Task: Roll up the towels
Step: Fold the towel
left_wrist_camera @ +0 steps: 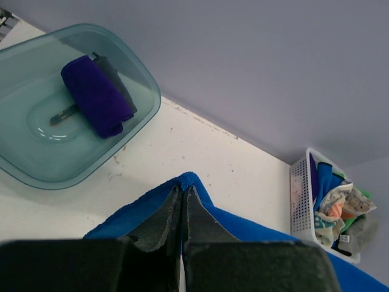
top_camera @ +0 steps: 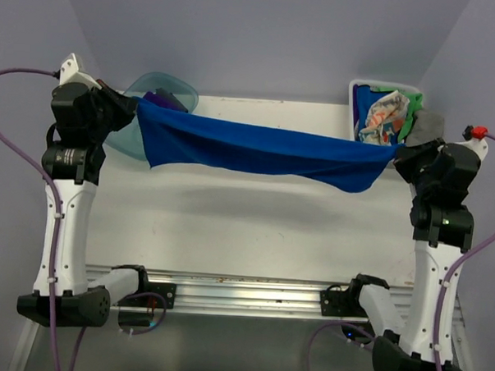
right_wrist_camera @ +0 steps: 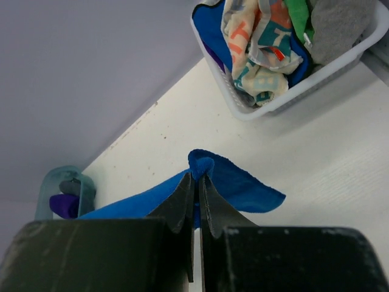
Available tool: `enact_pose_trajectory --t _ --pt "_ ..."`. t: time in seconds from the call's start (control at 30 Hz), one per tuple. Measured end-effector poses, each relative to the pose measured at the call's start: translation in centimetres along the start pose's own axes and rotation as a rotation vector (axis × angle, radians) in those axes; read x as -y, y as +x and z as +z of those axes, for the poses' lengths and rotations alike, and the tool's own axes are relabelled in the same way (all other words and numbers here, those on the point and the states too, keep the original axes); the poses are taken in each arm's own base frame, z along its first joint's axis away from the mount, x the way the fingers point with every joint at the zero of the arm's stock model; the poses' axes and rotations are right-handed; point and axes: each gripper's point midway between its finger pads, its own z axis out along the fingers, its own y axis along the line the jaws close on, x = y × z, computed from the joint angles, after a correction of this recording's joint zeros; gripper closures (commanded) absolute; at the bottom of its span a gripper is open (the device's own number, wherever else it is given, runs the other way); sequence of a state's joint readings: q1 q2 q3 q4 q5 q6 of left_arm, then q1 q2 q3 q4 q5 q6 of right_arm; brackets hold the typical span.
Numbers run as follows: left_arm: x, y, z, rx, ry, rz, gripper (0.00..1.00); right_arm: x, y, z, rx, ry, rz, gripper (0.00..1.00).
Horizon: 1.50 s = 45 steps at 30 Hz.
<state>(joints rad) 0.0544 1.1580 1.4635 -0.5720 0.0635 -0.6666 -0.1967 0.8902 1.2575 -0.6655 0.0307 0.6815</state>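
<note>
The left claw (left_wrist_camera: 182,193) and right claw (right_wrist_camera: 197,181) each pinch a corner of the royal blue towel (top_camera: 257,151), stretched above the tabletop (top_camera: 254,227). This looks like the spreading step; next it probably needs laying flat.

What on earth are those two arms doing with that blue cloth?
Two robot arms hold one royal blue towel stretched between them over the white table. The left gripper pinches one end and the right gripper the other, and the cloth sags in the middle. A purple towel, already rolled, lies in the teal tub. More crumpled towels wait in the white basket.
</note>
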Motion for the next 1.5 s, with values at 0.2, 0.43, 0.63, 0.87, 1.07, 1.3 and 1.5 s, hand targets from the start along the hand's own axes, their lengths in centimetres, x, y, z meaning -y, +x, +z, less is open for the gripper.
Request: enact_pose_trajectory --t 0.2,0.43,0.63,0.87,1.07,1.3,1.5 --pt "1.8 -2.3 -5.2 0.089 0.052 0.035 1.0 -1.2 -2.0 -5.0 0.072 -0.051 -0.029 1.0" --pt "2.7 -4.2 -10.8 0.185 0.073 0.067 1.0 -2.3 -4.7 -11.9 0.205 -0.114 -0.063 1.0" --pt "2.5 -5.7 -14.9 0.277 0.05 0.077 1.0 -2.1 -5.6 -15.9 0.271 -0.135 -0.086 1.0" --pt "-0.8 -5.0 -18.1 0.352 -0.068 0.067 1.0 0.6 -3.6 -17.1 0.246 -0.108 -0.118 1.0" --pt "-7.8 2.9 -13.0 0.15 -0.259 0.061 1.0 5.3 4.0 -10.6 0.046 0.034 -0.163 1.0" --pt "-16.9 15.5 -1.2 -0.293 -0.533 0.041 1.0 10.4 14.2 2.0 -0.29 0.31 -0.252 1.0" --pt "-20.3 20.0 6.1 -0.469 -0.639 0.034 1.0 11.7 19.2 11.7 -0.424 0.432 -0.294 1.0"
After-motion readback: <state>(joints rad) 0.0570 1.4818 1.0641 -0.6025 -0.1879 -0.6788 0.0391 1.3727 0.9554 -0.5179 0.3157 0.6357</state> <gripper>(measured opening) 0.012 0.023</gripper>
